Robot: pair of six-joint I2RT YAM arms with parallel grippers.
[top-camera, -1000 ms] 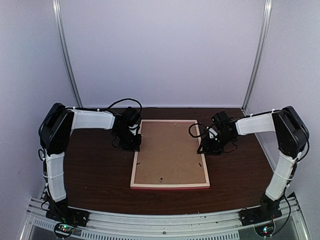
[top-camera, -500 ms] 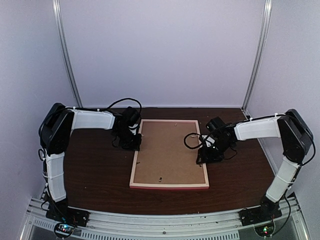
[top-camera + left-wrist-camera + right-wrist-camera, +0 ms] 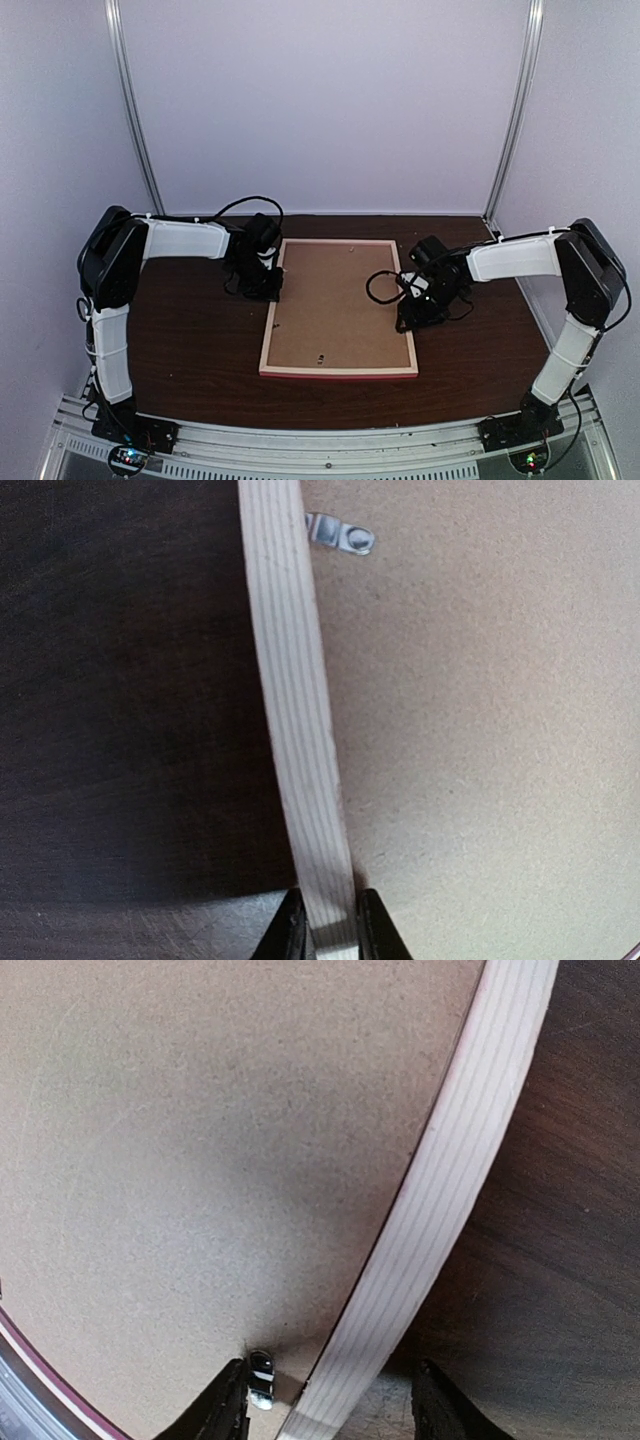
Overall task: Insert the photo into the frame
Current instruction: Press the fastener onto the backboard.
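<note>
Frame (image 3: 268, 330) between left gripper (image 3: 328, 922) and right gripper (image 3: 333, 1396)

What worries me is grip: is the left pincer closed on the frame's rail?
Yes, the left pincer pinches the pale rail of the frame from both sides.
</note>
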